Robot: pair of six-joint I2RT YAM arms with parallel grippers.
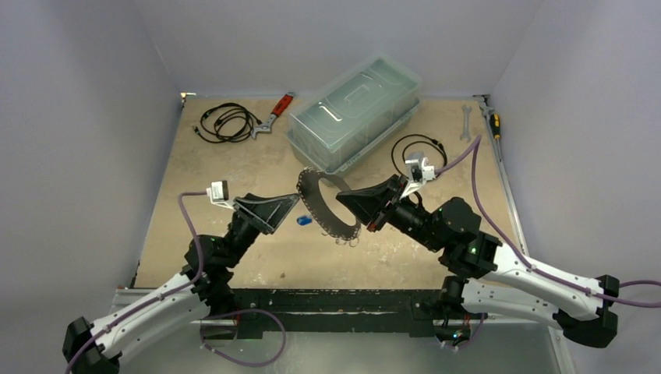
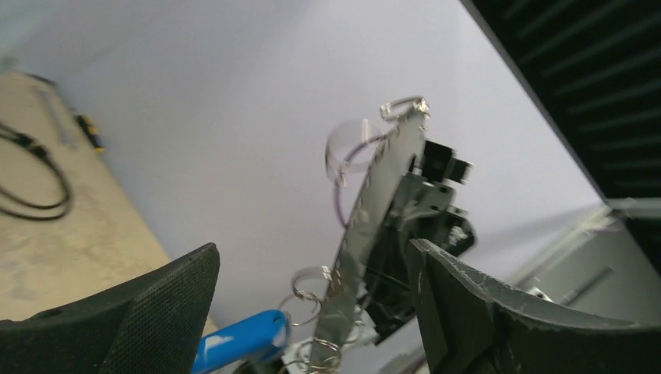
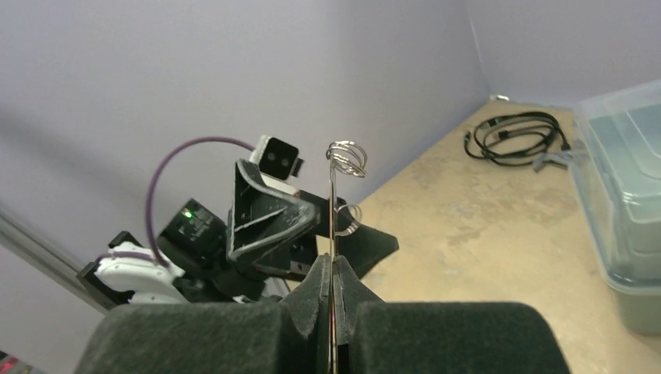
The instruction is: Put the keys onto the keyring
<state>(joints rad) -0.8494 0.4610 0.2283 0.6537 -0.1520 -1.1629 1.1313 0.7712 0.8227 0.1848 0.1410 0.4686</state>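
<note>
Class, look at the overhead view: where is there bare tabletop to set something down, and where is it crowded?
Bare: the left strip between the cable coil and the left arm; the near middle between it and the right arm. Crowded: the centre, with keyring, blue key and plastic box.

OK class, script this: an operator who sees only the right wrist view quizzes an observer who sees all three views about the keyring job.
Operator: Is the left pincer gripping anything?
Observer: No. Its own wrist view shows the left pincer open, holding nothing.
Operator: Any blue-headed key around?
Observer: Yes. The blue-headed key is just off the left pincer's tips, beside the keyring. Whether it is hanging or lying, I cannot tell.
Operator: I see the hoop edge-on. Is anything on the rim below my grip?
Observer: From above, small wire rings hang off the rim nearest the arms' bases.
</note>
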